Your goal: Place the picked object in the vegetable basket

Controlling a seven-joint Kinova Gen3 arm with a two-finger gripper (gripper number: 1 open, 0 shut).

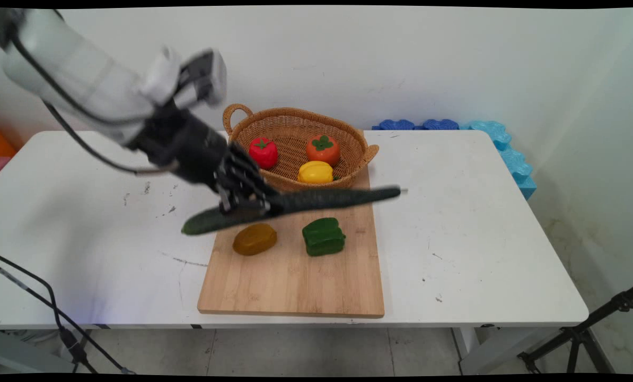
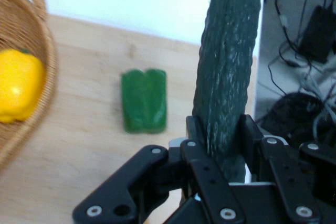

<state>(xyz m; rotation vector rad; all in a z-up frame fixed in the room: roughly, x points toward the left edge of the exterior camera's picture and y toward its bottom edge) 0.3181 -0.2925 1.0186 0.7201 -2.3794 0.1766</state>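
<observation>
White table (image 1: 481, 223): gripper (image 1: 247, 204) clamps cucumber (image 1: 322, 199) (unlabelled).

Dark green cucumber (image 1: 306, 200), green pepper (image 1: 323, 236), tan wicker basket (image 1: 295, 130)

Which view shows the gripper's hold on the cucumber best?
The hand view: the cucumber sits clamped between the gripper's fingers, seen close up. The main view shows the whole cucumber held level above the board, but the grip itself is blurred.
</observation>
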